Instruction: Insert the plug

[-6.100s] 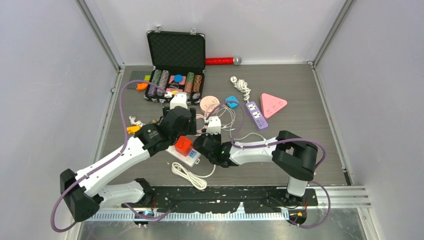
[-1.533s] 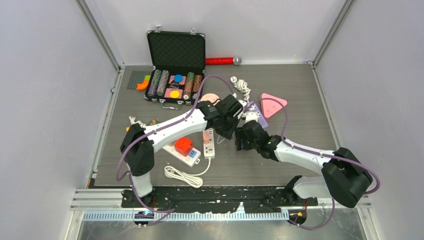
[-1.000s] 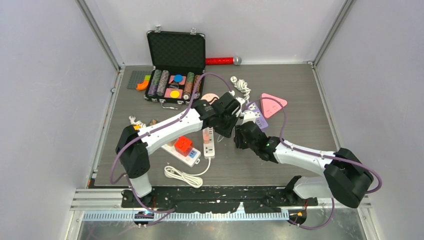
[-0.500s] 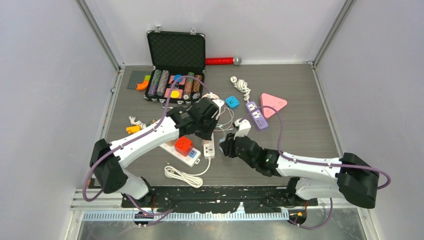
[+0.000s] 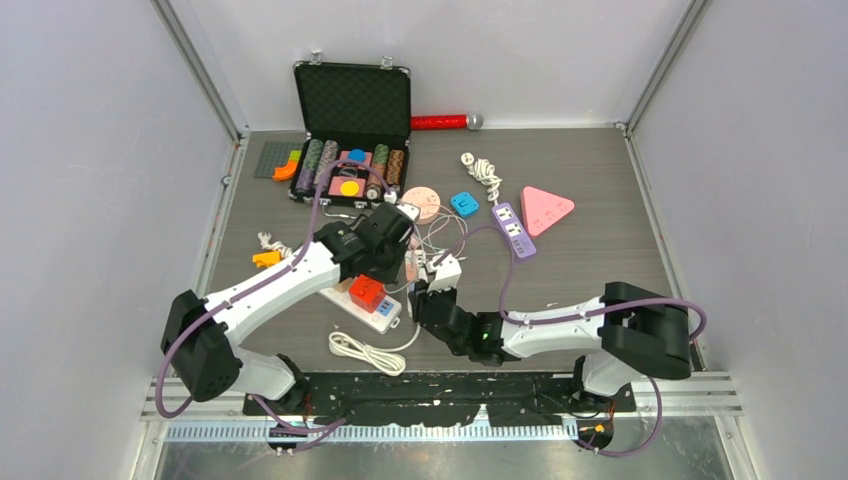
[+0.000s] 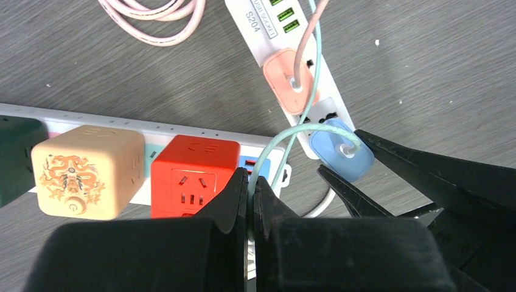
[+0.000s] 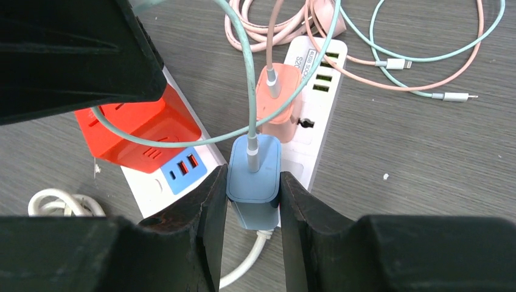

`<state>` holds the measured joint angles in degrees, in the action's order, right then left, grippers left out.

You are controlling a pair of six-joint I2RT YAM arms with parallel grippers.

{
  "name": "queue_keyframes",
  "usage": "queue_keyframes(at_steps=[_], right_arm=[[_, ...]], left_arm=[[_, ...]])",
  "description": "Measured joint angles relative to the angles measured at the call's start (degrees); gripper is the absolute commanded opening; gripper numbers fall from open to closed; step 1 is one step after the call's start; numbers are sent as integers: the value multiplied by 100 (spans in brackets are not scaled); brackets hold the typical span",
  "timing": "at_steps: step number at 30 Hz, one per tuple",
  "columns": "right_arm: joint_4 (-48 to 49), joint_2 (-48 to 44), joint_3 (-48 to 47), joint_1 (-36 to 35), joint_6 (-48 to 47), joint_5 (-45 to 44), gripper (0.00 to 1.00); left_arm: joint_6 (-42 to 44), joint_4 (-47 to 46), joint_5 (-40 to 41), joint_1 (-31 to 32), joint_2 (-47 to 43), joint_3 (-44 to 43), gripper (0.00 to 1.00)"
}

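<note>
Right wrist: right tool (image 7: 253,190) grips plug (image 7: 254,173); left tool (image 6: 251,182) pinches cable (image 7: 250,109).

Two robot arms converge at the centre of a grey table (image 5: 600,270), the left gripper (image 5: 403,262) and right gripper (image 5: 422,292) just beside a white power strip (image 5: 386,319) carrying a red cube adapter (image 5: 366,291). Behind, an open black case (image 5: 352,100) holds poker chips (image 5: 320,160); a purple power strip (image 5: 513,229) and pink triangle (image 5: 547,210) lie right.
</note>
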<state>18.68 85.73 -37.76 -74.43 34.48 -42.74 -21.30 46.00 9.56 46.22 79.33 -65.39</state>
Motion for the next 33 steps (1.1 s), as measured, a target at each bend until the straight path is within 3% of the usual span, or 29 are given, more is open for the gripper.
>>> queue_keyframes(at_steps=[15,33], right_arm=[[625,522,-208,-79,-72,-776,5],[48,817,-520,-101,647,-1045,5]], left_arm=[[280,-31,608,-212,13,92,0],[229,-195,837,-284,210,92,0]])
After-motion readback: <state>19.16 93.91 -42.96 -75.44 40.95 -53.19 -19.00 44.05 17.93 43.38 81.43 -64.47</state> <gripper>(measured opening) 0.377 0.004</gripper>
